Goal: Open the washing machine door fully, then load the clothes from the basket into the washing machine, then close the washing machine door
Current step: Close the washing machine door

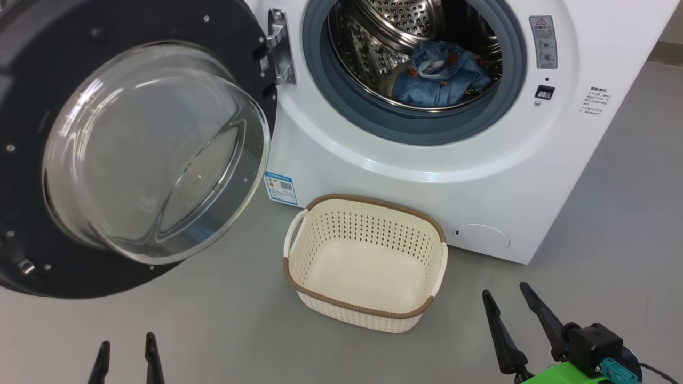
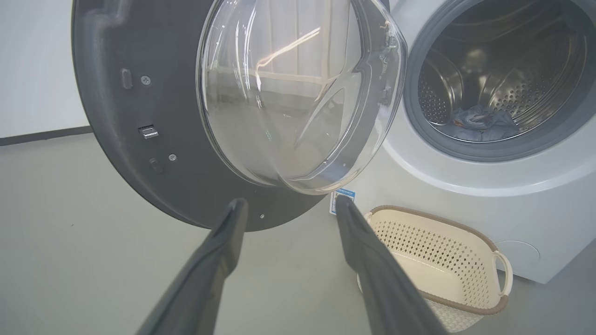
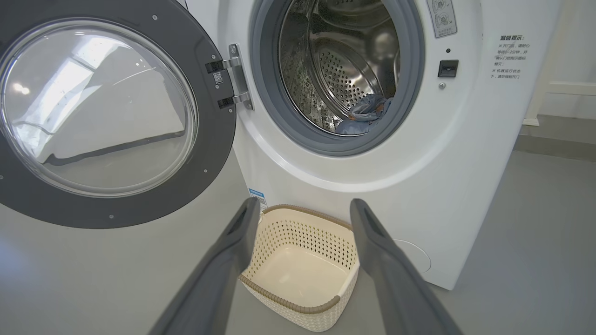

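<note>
In the head view, the door stands swung wide at the left of the washing machine. The clothes lie in the drum, and the basket sits empty on the floor. Our left gripper, fingers apart, is below the door and nearer to it than the right gripper, also spread.

Along the left wrist, the door's free edge lies ahead and leftward, with nothing between.

Along the right wrist, the basket is straight ahead and low. We judge it clears the door's swing.
</note>
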Robot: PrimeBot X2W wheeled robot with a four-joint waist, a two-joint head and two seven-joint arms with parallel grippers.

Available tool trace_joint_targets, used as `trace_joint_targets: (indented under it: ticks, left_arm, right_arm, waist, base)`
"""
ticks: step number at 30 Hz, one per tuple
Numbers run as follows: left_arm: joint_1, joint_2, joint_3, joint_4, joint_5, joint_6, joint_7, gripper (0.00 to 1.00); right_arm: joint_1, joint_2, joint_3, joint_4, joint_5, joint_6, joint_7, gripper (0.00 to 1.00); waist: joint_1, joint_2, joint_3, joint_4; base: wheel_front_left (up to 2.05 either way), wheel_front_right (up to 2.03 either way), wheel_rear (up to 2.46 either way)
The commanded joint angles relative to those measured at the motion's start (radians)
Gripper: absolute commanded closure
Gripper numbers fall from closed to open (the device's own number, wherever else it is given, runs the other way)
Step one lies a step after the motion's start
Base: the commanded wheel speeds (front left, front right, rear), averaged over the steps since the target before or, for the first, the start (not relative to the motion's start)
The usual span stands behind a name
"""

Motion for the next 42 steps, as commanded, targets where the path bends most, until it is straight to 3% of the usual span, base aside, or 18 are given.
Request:
trace_joint_targets:
  ticks: [1, 2, 3, 4, 15, 22, 27, 32, 35, 42]
  left_arm:
    - [-0.028, 0.004, 0.035, -0.023, 0.004, 0.0, -0.006, 0.0]
    - [-0.028, 0.004, 0.036, -0.023, 0.007, -0.001, -0.006, 0.02]
    - [-0.027, 0.004, 0.036, -0.023, 0.007, -0.003, -0.006, 0.75]
    - [-0.025, 0.004, 0.035, -0.021, 0.006, -0.007, -0.006, 1.0]
    - [-0.037, 0.004, 0.056, -0.019, -0.049, -0.018, -0.006, 1.0]
    - [-0.084, 0.006, 0.198, -0.055, -0.174, -0.066, -0.006, 1.0]
    - [-0.182, 0.078, 0.377, -0.05, -0.331, -0.117, -0.003, 1.0]
    - [-0.323, 0.174, 0.503, -0.004, -0.531, -0.142, 0.082, 1.0]
    - [-0.406, 0.24, 0.556, 0.054, -0.624, -0.151, 0.135, 1.0]
    - [-0.542, 0.333, 0.621, 0.185, -0.768, -0.148, 0.227, 1.0]
  right_arm:
    - [-0.019, -0.006, 0.031, -0.023, -0.001, 0.009, 0.002, 0.0]
    - [-0.019, -0.006, 0.031, -0.022, 0.0, 0.009, 0.002, 0.0]
    - [-0.018, -0.006, 0.031, -0.021, 0.0, 0.009, 0.001, 0.0]
    - [-0.018, -0.006, 0.031, -0.02, 0.0, 0.009, 0.001, 0.0]
    - [-0.016, -0.01, 0.028, -0.024, 0.002, 0.009, 0.002, 0.0]
    - [-0.011, -0.013, 0.022, -0.03, 0.0, 0.009, 0.006, 0.0]
    - [-0.006, -0.016, 0.016, -0.043, -0.002, 0.009, 0.016, 0.0]
    - [-0.004, -0.019, 0.016, -0.054, -0.003, 0.009, 0.024, 0.0]
    - [-0.004, -0.025, 0.017, -0.062, -0.003, 0.009, 0.029, 0.0]
    - [-0.007, -0.039, 0.013, -0.083, -0.005, 0.009, 0.045, 0.0]
  waist:
    - [0.0, -0.0001, 0.0, -0.003]
    - [0.0, -0.0001, 0.0, -0.004]
    - [0.0, -0.0001, 0.0, -0.006]
    - [0.0, -0.0001, -0.001, -0.007]
    - [0.0, -0.0001, 0.007, -0.009]
    - [0.0, -0.0001, 0.013, 0.0]
    - [0.0, -0.0001, 0.016, 0.004]
    - [0.0, -0.0001, 0.023, 0.005]
    - [0.0, -0.0001, 0.029, 0.001]
    - [0.0, -0.0001, 0.051, -0.015]
  base:
    - [0.0, 0.0, 0.0]
    - [0.0, 0.0, 0.0]
    - [0.0, 0.0, 0.0]
    - [0.0, 0.0, 0.0]
    - [0.0, 0.0, 0.0]
    - [0.0, 0.0, 0.0]
    - [0.0, 0.0, 0.0]
    - [0.0, 0.0, 0.0]
    - [0.0, 0.0, 0.0]
    - [0.0, 0.0, 0.0]
